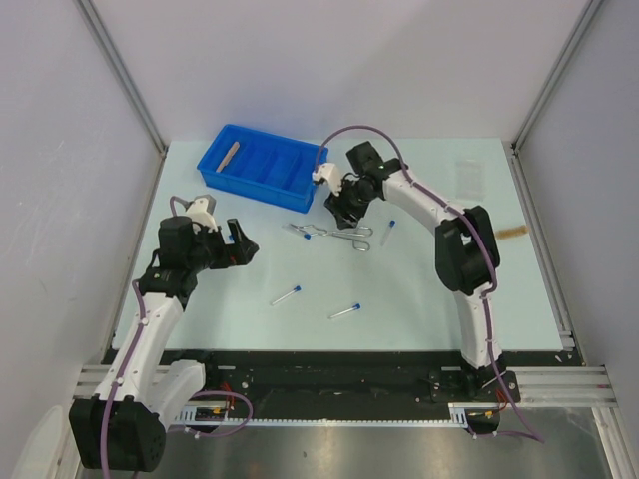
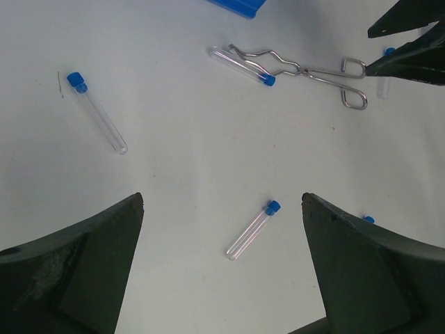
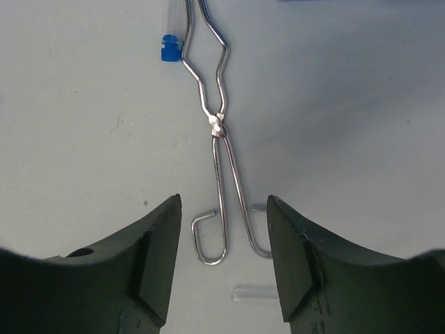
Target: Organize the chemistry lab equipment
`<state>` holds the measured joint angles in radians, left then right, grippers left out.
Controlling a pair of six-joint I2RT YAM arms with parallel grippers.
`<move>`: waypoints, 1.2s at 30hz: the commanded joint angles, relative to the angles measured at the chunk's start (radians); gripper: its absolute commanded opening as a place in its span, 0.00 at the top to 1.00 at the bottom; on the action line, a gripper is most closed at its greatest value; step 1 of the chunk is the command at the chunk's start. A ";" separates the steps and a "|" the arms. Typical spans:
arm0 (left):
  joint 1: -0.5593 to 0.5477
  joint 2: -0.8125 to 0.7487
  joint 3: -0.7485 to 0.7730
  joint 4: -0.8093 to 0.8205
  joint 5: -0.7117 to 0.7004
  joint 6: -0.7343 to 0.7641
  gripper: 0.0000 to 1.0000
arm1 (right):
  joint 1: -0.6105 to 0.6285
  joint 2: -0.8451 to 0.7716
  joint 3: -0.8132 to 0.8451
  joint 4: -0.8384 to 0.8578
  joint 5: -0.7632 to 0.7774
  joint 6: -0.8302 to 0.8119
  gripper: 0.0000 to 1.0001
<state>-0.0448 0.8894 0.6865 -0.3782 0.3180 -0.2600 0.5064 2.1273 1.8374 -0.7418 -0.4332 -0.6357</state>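
The metal tongs (image 1: 339, 234) lie on the table in front of the blue bin. My right gripper (image 1: 339, 208) hangs over their handle end. In the right wrist view its jaws (image 3: 224, 200) stand partly open on either side of the handle loops of the tongs (image 3: 219, 125), not clamped on them. One blue-capped tube (image 3: 170, 47) rests against the tips of the tongs. Other tubes lie apart on the table (image 1: 387, 232) (image 1: 286, 295) (image 1: 345, 311). My left gripper (image 1: 240, 244) is wide open and empty, with a tube (image 2: 252, 229) lying on the table between its fingers. A flat wooden stick (image 1: 230, 155) lies in the bin.
The large blue compartmented bin (image 1: 262, 165) sits at the back left of the table. A clear tube end (image 3: 254, 293) shows just to the right of the tong handles. White walls and metal frame posts close in the table on three sides.
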 commanded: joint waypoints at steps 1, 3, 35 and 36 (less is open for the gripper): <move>-0.006 -0.018 0.010 -0.001 -0.031 0.030 0.00 | 0.063 0.048 0.088 -0.011 0.106 -0.015 0.44; -0.006 -0.017 0.011 0.002 -0.031 0.030 0.00 | 0.089 0.063 0.095 -0.011 0.131 -0.050 0.44; -0.006 -0.027 0.013 -0.002 -0.074 0.034 0.00 | 0.216 0.388 0.482 0.085 0.166 0.027 0.62; -0.006 -0.027 0.013 -0.002 -0.074 0.034 0.00 | 0.215 0.391 0.482 0.088 0.169 0.025 0.62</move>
<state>-0.0456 0.8742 0.6865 -0.3851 0.2554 -0.2520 0.7181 2.5027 2.2673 -0.6884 -0.2832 -0.6163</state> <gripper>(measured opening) 0.996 0.374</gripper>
